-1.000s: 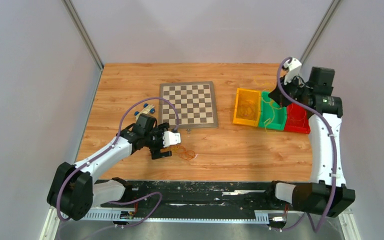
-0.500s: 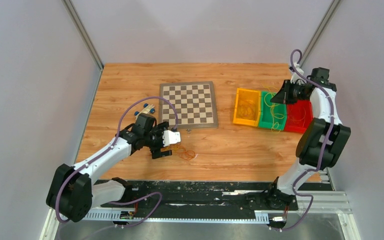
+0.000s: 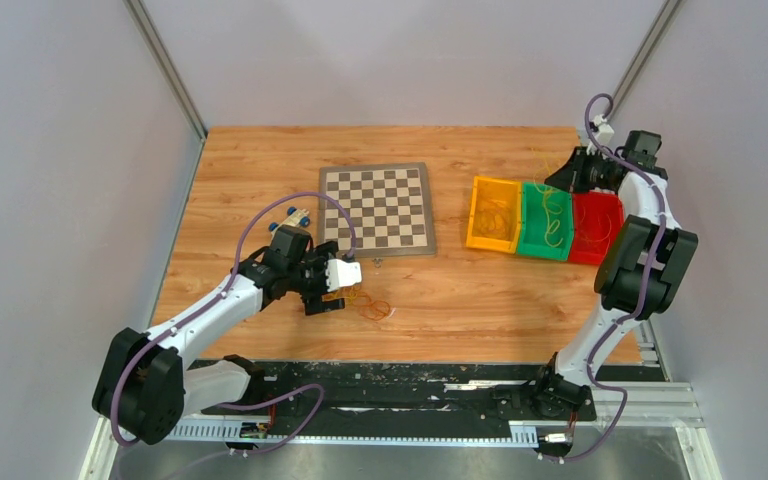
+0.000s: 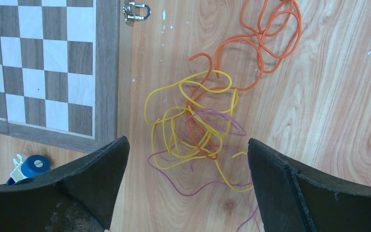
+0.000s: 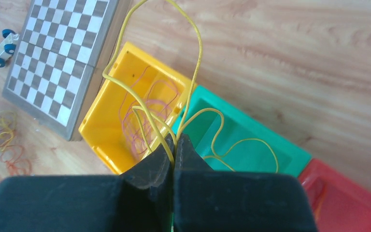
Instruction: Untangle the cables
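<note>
Left jaws spread wide, hanging over tangle of cables [image 4: 193, 130] on tabletop [image 4: 319, 96]. Yellow, orange and purple strands lie between tips, none gripped. I see chessboard [image 4: 38, 63] just outside one tip. Right jaws pressed together on yellow cable [image 5: 200, 50], which loops up ahead of them. Below them, yellow bin [image 5: 101, 121] and green bin [image 5: 241, 123] side by side.
</note>
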`<state>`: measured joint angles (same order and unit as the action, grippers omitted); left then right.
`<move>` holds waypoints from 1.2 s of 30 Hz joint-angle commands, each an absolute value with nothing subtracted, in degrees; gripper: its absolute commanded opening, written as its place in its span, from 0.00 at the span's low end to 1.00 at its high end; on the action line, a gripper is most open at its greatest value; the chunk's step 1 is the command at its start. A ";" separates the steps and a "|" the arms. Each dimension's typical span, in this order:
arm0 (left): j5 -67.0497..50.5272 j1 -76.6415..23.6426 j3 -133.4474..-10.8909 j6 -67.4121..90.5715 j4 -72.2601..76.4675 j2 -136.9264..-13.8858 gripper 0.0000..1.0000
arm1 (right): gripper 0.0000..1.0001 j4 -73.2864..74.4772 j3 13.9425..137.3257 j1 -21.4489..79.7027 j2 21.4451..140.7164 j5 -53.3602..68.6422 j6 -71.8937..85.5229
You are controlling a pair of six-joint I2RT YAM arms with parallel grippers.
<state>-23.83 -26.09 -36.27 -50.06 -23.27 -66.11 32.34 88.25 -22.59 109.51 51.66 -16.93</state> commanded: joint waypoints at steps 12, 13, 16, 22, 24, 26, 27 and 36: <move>-23.98 -25.14 -35.72 -51.28 -20.96 -65.30 1.00 | 0.00 15.25 69.91 -22.76 96.84 49.13 -29.86; -23.95 -25.14 -35.96 -51.30 -21.04 -65.39 1.00 | 0.00 15.56 69.07 -22.81 96.08 47.90 -30.17; -23.89 -25.11 -36.45 -51.43 -21.46 -65.70 1.00 | 0.00 16.41 67.91 -22.83 94.59 42.81 -28.65; -23.56 -25.14 -36.69 -51.69 -21.83 -65.70 1.00 | 0.00 24.22 69.87 -21.78 96.61 34.90 -31.61; -23.67 -25.14 -36.74 -51.68 -21.94 -65.84 1.00 | 0.00 26.24 70.53 -20.85 97.65 32.59 -32.20; -23.72 -25.08 -36.74 -51.65 -21.97 -66.05 1.00 | 0.00 27.52 70.99 -19.84 98.62 30.63 -32.41; -23.68 -25.06 -36.69 -51.50 -21.97 -66.19 1.00 | 0.00 27.96 71.16 -19.18 99.04 29.39 -32.29; -22.37 -25.13 -36.60 -51.27 -20.16 -65.82 1.00 | 0.04 32.85 75.40 -11.94 104.14 13.97 -25.36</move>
<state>-22.52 -25.39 -36.03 -50.87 -22.70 -66.24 29.80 71.35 -14.04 103.02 21.74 -29.12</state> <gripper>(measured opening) 1.000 0.009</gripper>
